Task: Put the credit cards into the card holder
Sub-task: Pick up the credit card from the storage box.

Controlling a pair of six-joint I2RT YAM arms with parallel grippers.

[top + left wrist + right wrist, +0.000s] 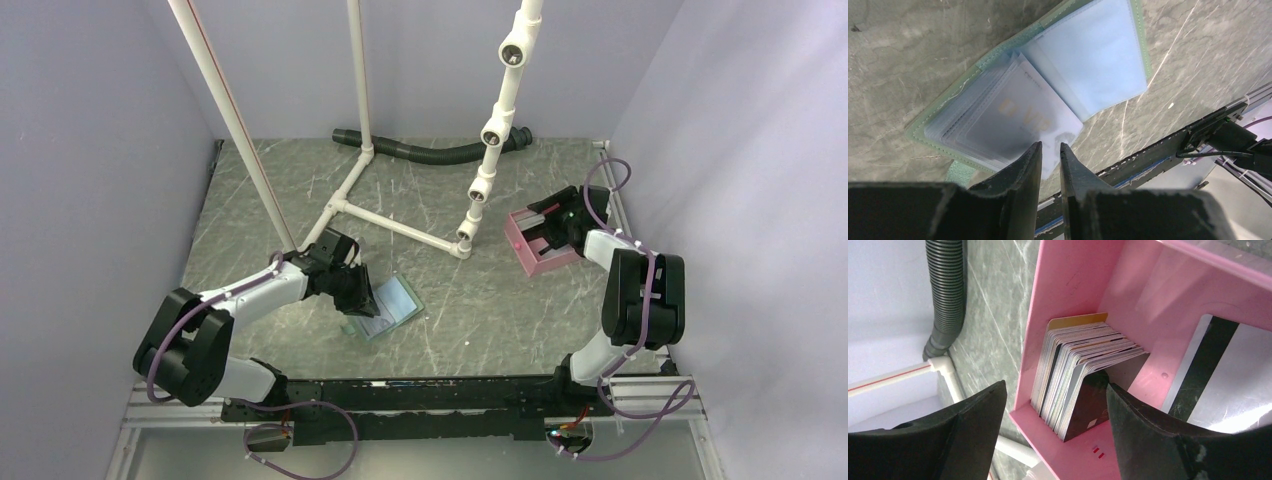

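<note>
The card holder (397, 306) lies open on the table, sage-green edged with pale blue sleeves (1098, 55). A grey card with gold lettering (1013, 120) sits inside a clear sleeve. My left gripper (357, 297) stands over the holder's near-left part, its jaws (1050, 146) nearly together with the sleeve's corner between them. My right gripper (560, 230) is open over the pink tray (519, 247). In the right wrist view its jaws (1055, 385) straddle a stack of credit cards (1083, 365) standing on edge in the tray's corner. Another card with a black stripe (1218, 375) lies flat in the tray.
A white pipe frame (400, 225) stands on the table's middle and back. A black corrugated hose (440, 152) lies along the back wall and shows in the right wrist view (945, 295). A black rail (420, 390) runs along the near edge.
</note>
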